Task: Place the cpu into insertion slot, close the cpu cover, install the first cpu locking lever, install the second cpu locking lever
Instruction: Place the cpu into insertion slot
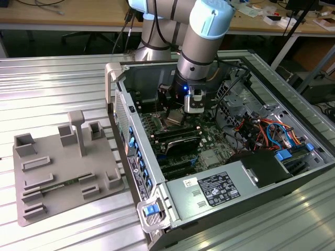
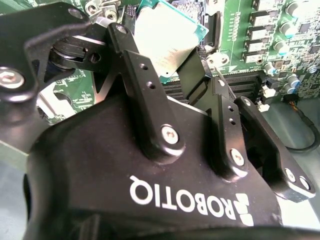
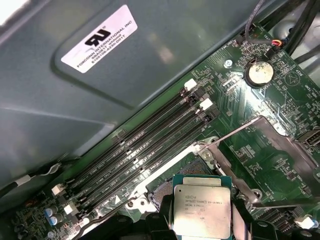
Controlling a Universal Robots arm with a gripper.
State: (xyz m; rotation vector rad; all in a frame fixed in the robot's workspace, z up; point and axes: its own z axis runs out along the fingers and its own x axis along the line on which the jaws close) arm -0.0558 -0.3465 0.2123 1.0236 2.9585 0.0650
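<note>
My gripper is shut on the cpu, a flat square chip with a silvery top and a green edge, gripped on two opposite sides. In the second wrist view the cpu sits tilted between the black fingers. It hangs just above the insertion slot, whose dark recess and silver rim peek out beside it. The cpu cover, a thin silver frame, stands swung open next to the slot, with thin wire levers beside it. In the exterior view the gripper reaches down into the open computer case.
Long black memory slots run beside the socket, with a coin battery farther off. A grey case wall rises close by. The power supply and coloured cables fill the case; a grey fixture tray lies outside it.
</note>
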